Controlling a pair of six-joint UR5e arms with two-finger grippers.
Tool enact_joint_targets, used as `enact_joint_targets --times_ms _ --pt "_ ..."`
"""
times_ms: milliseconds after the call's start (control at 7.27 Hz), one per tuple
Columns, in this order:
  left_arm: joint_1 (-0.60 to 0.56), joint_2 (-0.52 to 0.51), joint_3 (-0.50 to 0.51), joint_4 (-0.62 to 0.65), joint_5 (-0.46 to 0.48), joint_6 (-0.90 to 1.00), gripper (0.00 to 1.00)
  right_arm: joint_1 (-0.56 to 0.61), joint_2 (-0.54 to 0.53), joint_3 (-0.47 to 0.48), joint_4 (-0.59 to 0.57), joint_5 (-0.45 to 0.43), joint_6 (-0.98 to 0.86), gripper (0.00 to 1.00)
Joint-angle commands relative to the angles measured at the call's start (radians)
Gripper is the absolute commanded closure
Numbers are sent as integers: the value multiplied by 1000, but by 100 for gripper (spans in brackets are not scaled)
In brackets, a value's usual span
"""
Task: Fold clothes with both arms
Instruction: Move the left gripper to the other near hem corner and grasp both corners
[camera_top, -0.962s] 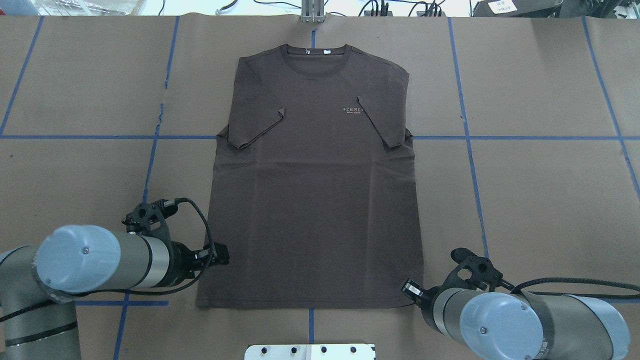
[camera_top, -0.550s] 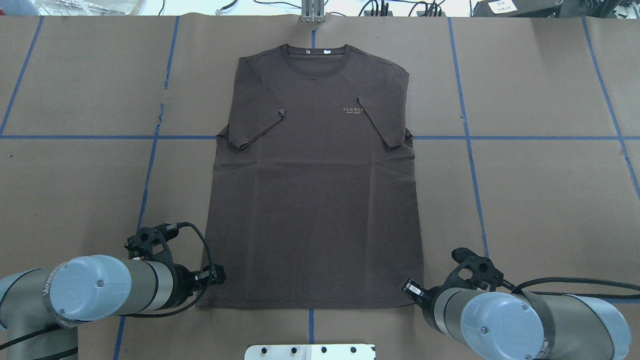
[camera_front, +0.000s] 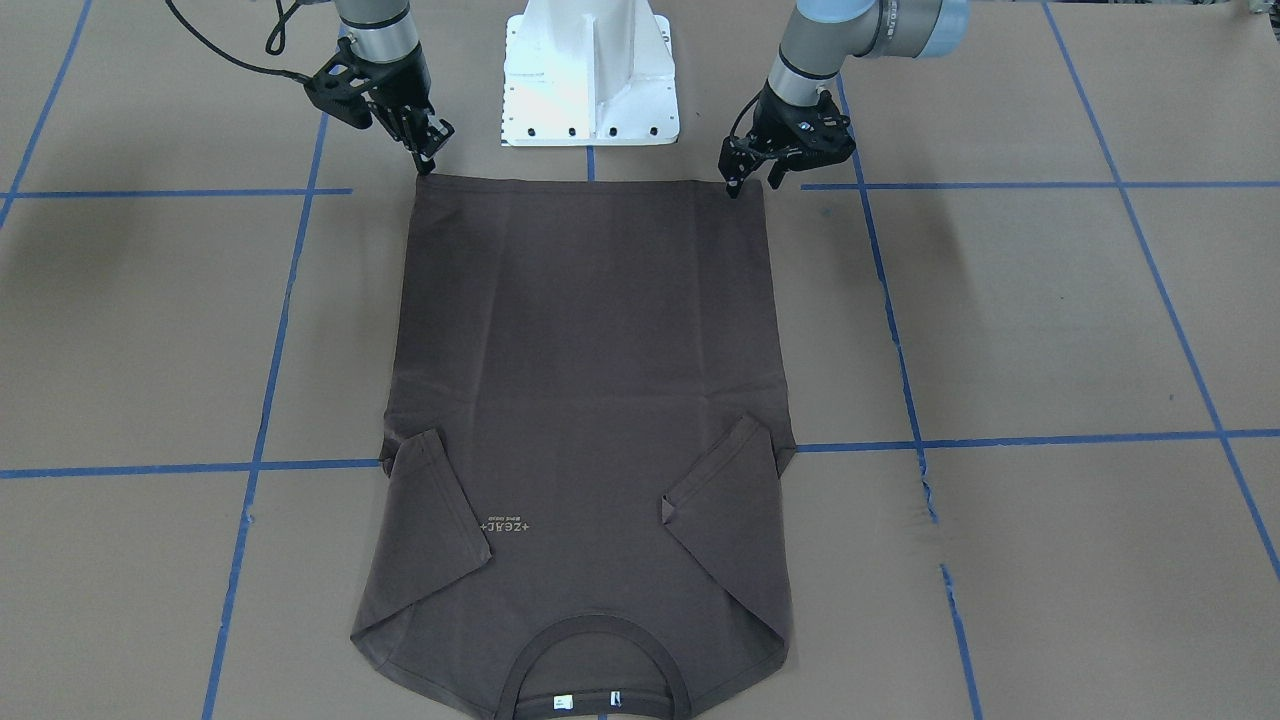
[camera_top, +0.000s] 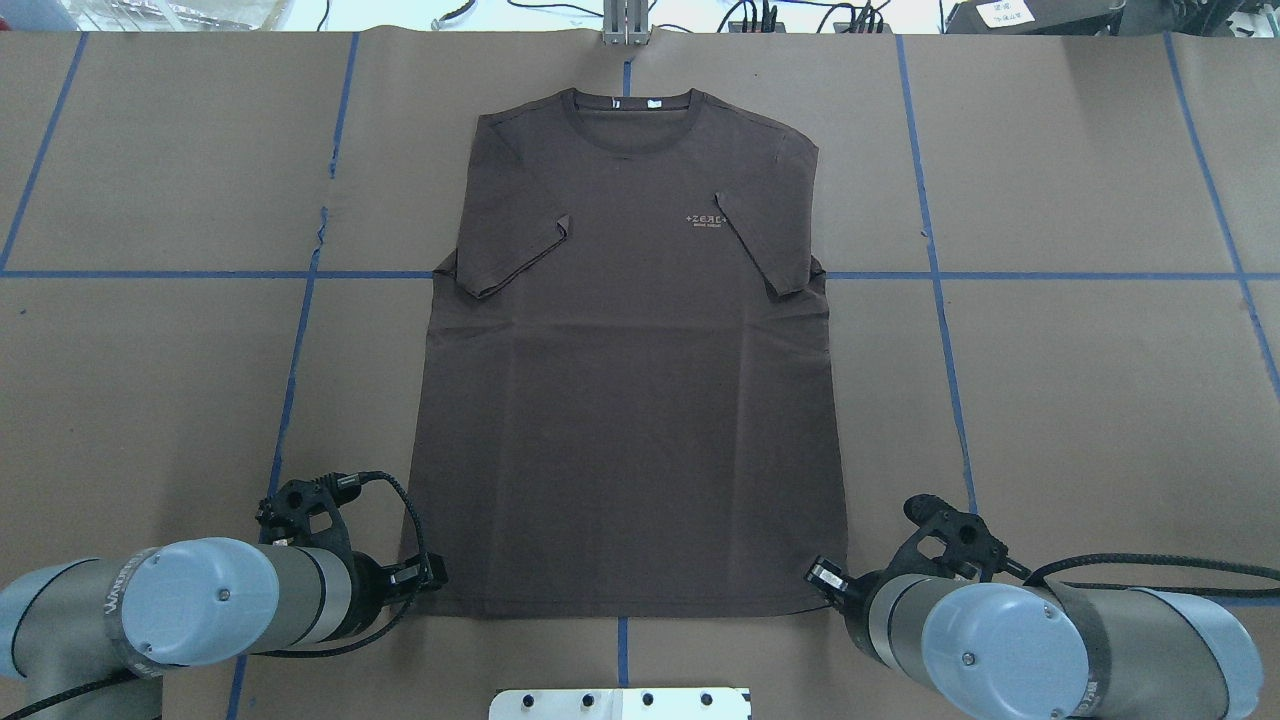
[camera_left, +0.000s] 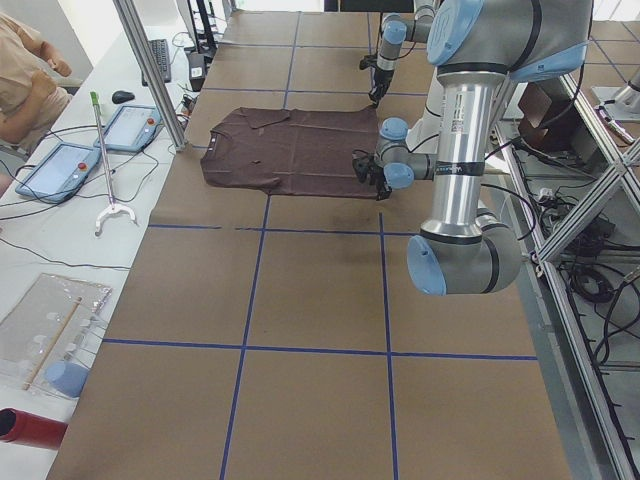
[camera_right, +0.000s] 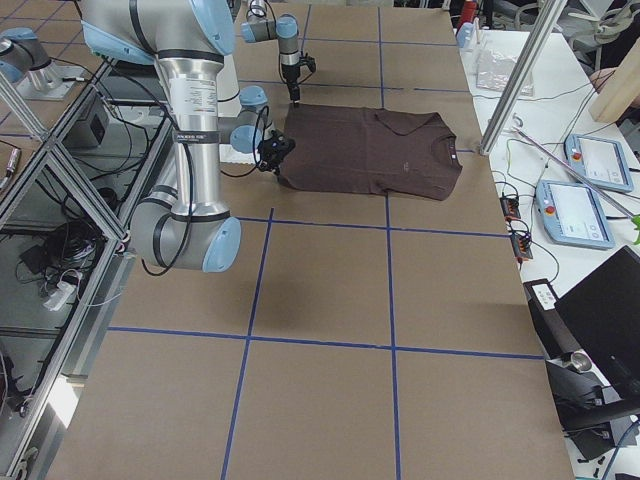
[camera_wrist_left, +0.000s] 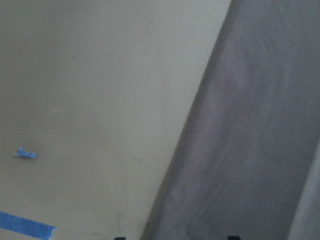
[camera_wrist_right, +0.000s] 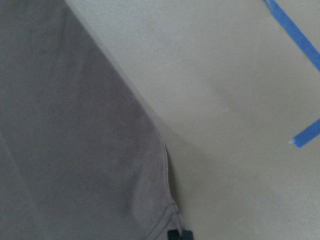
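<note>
The dark brown T-shirt (camera_top: 630, 400) lies flat on the brown paper, collar at the far side and both sleeves folded in over the chest (camera_front: 590, 350). My left gripper (camera_top: 435, 575) is at the hem's left corner. Its jaws are open, with the shirt's side edge (camera_wrist_left: 250, 150) running between the two tips. My right gripper (camera_top: 820, 577) is at the hem's right corner (camera_wrist_right: 170, 210). Its tips are together there, and the fabric puckers toward them. In the front view the left gripper (camera_front: 752, 185) shows two spread fingers and the right gripper (camera_front: 430, 160) tapers to one point.
The white pedestal base (camera_front: 590, 70) stands just behind the hem between the arms. Blue tape lines (camera_top: 940, 330) grid the paper. Beyond the collar end, a side bench holds tablets (camera_left: 60, 165), a grabber tool (camera_left: 105, 160) and a person's arm (camera_left: 25, 80).
My left arm has drawn back along the shirt's left edge to the hem corner. The right arm and the shirt have stayed put.
</note>
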Motion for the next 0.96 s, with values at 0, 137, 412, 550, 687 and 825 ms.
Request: enact_joint_targets --times_ms 0,137,412,550,687,825 --pt "7 -1 -1 1 0 -2 38 2 1 1 -1 0 1 100" --pt "7 0 1 2 0 -2 44 0 2 1 2 0 1 100" --pt "7 -4 -2 28 -1 -2 80 0 2 4 2 0 1 100" --pt "9 -4 -5 28 -1 -2 100 0 2 4 2 0 1 100" --pt "7 -7 -10 30 -9 -1 100 0 2 9 2 0 1 100" --pt "7 -9 -20 30 -14 -1 100 0 2 10 2 -1 1 100"
